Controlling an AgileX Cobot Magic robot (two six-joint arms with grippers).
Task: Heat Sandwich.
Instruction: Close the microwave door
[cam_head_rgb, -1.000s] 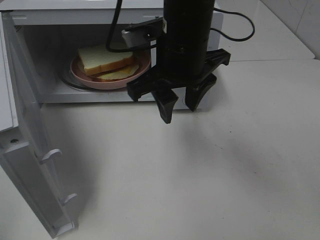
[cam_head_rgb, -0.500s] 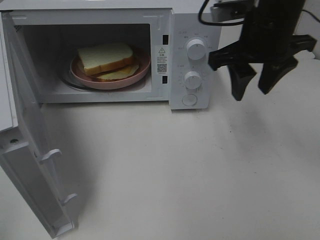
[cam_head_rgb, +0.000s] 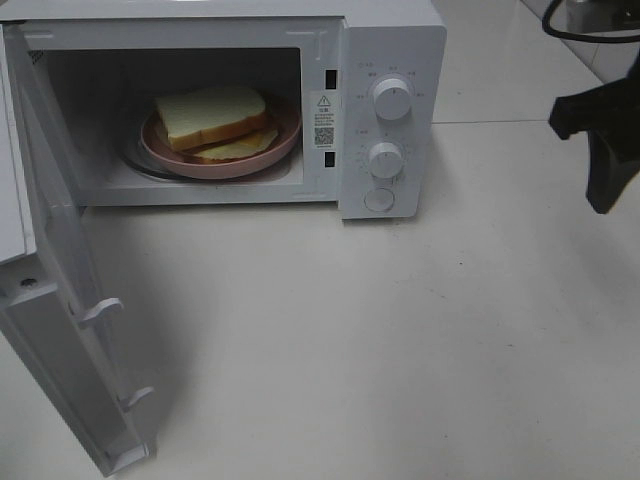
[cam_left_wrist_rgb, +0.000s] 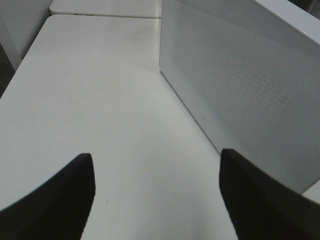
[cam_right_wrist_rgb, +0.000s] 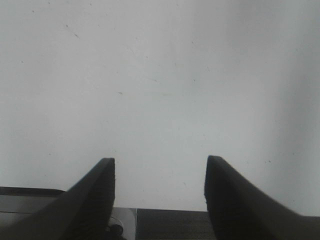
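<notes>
exterior high view: the sandwich (cam_head_rgb: 212, 117) lies on its pink plate (cam_head_rgb: 200, 166) inside the microwave (cam_head_rgb: 395, 40), at about 11 o'clock on the table (cam_head_rgb: 400, 340); the door (cam_head_rgb: 60, 320) stands wide open, swung out toward 8 o'clock; loading looks done, so shutting the door seems the step in hand; the right gripper (cam_right_wrist_rgb: 160, 160) hangs at 3 o'clock, well apart from the oven, jaws spread over bare table and holding nothing; the left gripper (cam_left_wrist_rgb: 156, 154) is likewise spread and empty, near a white dotted panel (cam_left_wrist_rgb: 240, 90), probably the door's outer face; the next move likely calls for a push on that face, swinging it round toward 12 o'clock until it latches; after that, the knobs (cam_head_rgb: 392, 98) at 1 o'clock need turning.
</notes>
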